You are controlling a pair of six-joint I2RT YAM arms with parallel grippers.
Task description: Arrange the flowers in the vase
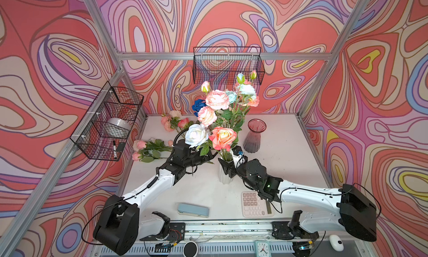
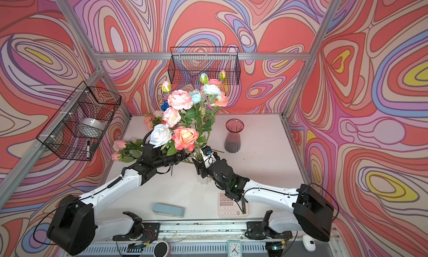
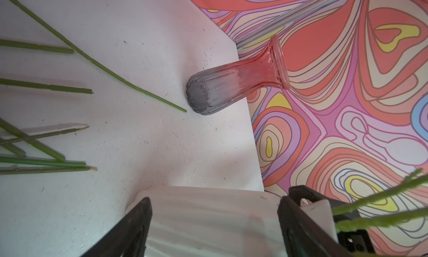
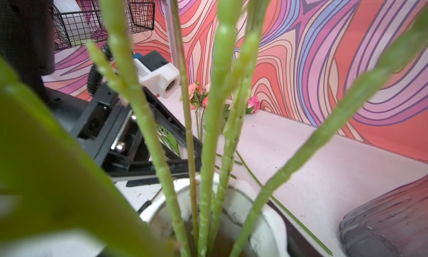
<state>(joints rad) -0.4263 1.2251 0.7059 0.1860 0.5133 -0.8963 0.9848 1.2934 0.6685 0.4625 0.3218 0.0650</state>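
Many flowers point(image 1: 222, 114) stand bunched in the white vase point(image 1: 225, 176) mid-table, heads fanned high. The right gripper point(image 1: 230, 161) straddles its neck, a jaw on either side of the rim (clamped or merely close, I cannot tell). The left gripper point(image 1: 211, 156) points at it from the left, jaws spread, holding nothing. Loose flowers point(image 1: 148, 149) lie left and behind. One bare stem point(image 3: 129, 84) ends just beside the pink glass vase point(image 1: 253, 135). A calculator point(image 1: 254, 203) and a blue case point(image 1: 193, 209) sit near the front edge. The table point(image 1: 289, 165) lies open at right.
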